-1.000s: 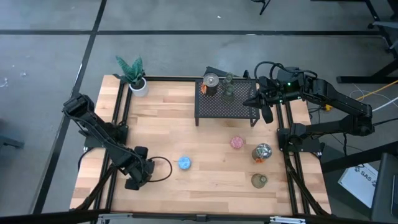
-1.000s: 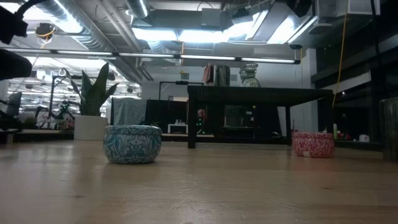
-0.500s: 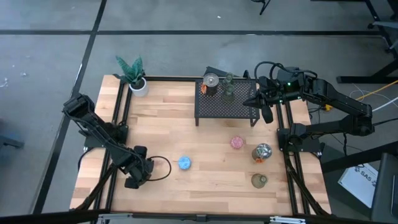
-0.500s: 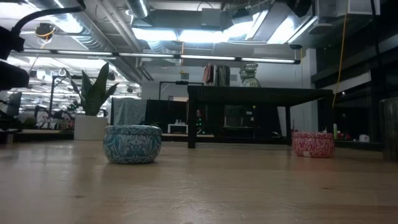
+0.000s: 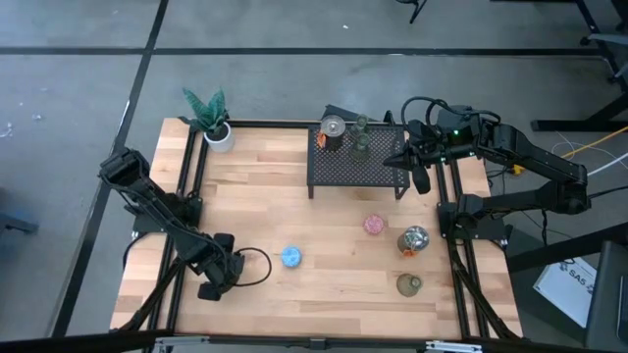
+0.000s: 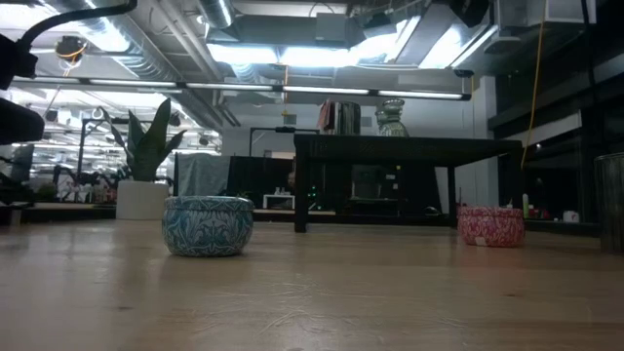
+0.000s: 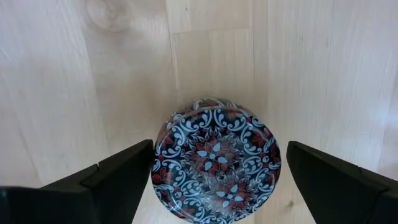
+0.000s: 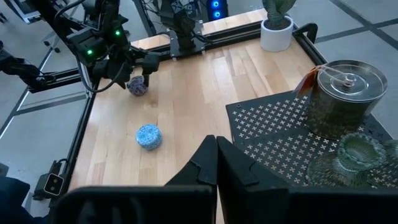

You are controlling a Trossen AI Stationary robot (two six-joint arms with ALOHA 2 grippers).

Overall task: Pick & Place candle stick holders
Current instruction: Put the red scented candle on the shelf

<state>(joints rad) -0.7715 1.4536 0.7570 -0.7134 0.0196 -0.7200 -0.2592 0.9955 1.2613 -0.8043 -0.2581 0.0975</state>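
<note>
My left gripper [image 7: 217, 171] is open near the table's near left corner [image 5: 218, 277], pointing down over a dark holder with a red-and-white flower pattern [image 7: 214, 158]. The holder stands on the table between the fingers and also shows in the right wrist view [image 8: 138, 86]. A blue holder [image 5: 291, 257], a pink one [image 5: 374, 225], a silvery one [image 5: 413, 239] and an olive one [image 5: 409, 284] stand on the table. A silvery tin holder [image 8: 341, 93] and glass holders [image 8: 357, 152] stand on the black mesh rack [image 5: 358, 167]. My right gripper [image 8: 216, 149] is shut and empty at the rack's right end. My left gripper comes at the dark patterned holder from above, one finger on either side of it. One finger [image 7: 124, 177] stands right at the holder's rim [image 7: 157, 168], and I cannot tell whether it touches. The other finger [image 7: 323, 180] is apart from it.
A white pot with a green plant [image 5: 211, 123] stands at the table's far left corner. Black frame rails [image 5: 191, 186] run along the table's left and right sides. Bare wood lies between the rack and the blue holder.
My left arm has sunk a little toward the table over the dark patterned holder. Nothing else has moved.
</note>
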